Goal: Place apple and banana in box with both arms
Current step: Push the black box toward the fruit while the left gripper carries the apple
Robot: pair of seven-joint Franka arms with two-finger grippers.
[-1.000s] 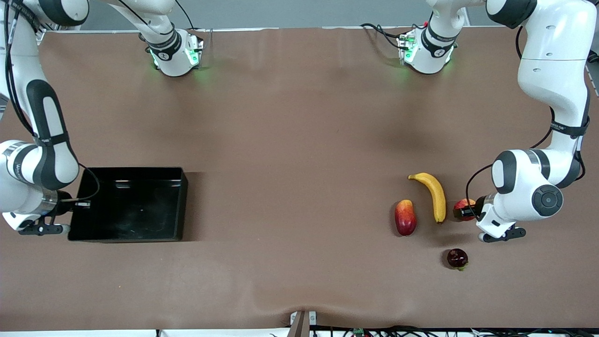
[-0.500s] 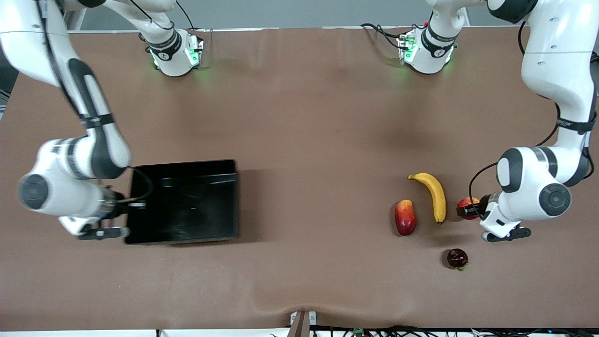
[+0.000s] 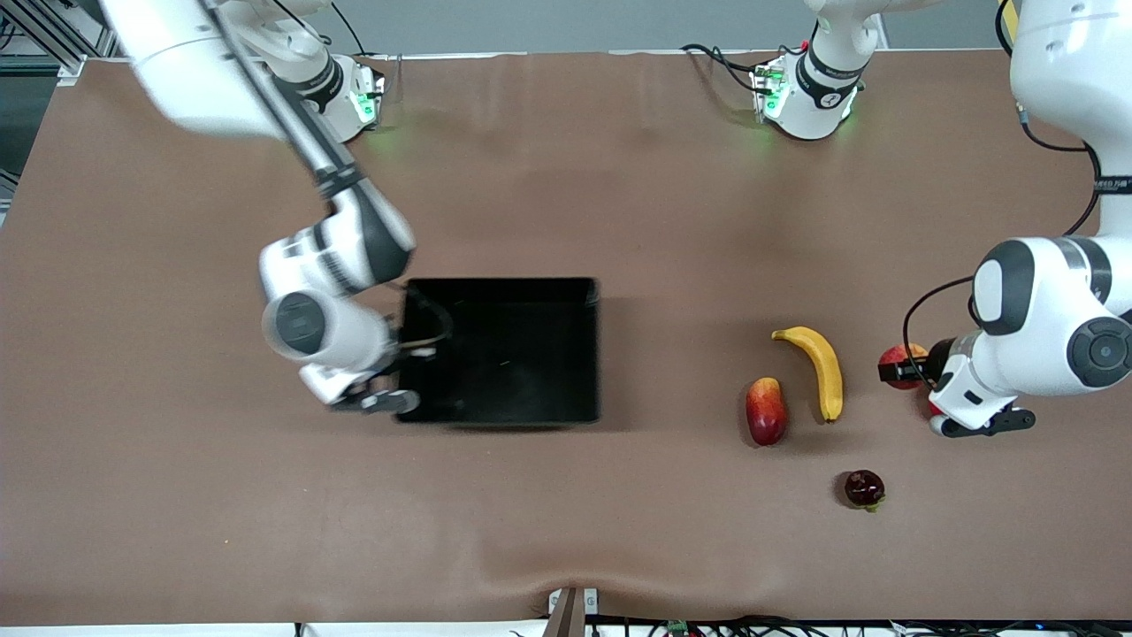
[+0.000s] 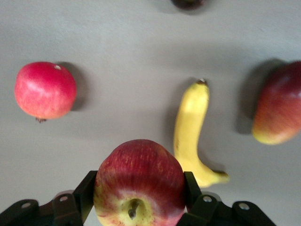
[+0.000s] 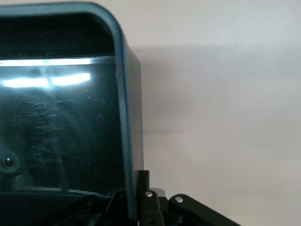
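My left gripper (image 3: 895, 370) is shut on the apple (image 3: 906, 356) and holds it above the table at the left arm's end. In the left wrist view the apple (image 4: 138, 165), red with a yellowish stem dimple, sits between the fingers (image 4: 84, 190). The banana (image 3: 824, 372) lies on the table beside it and also shows in the left wrist view (image 4: 190, 127). My right gripper (image 3: 417, 347) is shut on the wall of the black box (image 3: 504, 287), which it holds in the air near the table's middle. In the right wrist view the wall (image 5: 123, 94) runs between the fingers (image 5: 142, 188).
A red-yellow mango (image 3: 766, 410) lies beside the banana, toward the box. A dark red fruit (image 3: 864, 488) lies nearer the front camera. An all-red fruit (image 4: 45, 90) shows in the left wrist view. Both arm bases stand along the table's top edge.
My right gripper has carried the box from the right arm's end toward the table's middle. My left gripper has lifted the apple off the table.
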